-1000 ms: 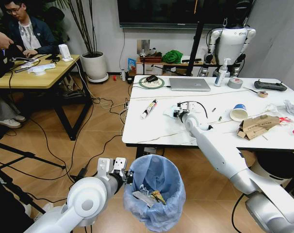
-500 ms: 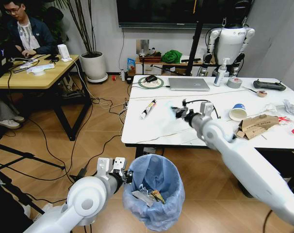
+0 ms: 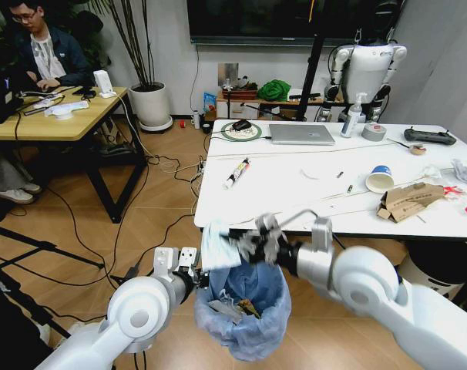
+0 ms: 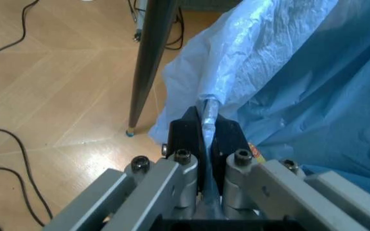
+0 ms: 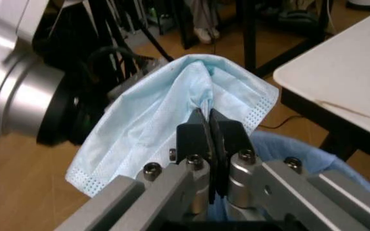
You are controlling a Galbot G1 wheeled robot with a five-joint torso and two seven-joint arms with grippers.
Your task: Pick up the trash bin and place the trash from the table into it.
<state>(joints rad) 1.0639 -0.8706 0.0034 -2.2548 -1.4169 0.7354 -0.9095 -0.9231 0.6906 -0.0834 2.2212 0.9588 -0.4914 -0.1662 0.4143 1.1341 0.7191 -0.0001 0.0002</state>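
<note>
- The right gripper hangs over the trash bin, its fingers pinched tight on a light-blue face mask.
- The left gripper pinches the bin's blue bag rim.
- The bin is in front of the desk.
- A paper cup, torn cardboard, a marker and a laptop lie on the desk.

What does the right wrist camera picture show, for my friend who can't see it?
The right gripper has its fingers shut on a light-blue face mask that hangs just above the blue-lined trash bin. The white table edge is beside it, and the left arm is close by.
</note>
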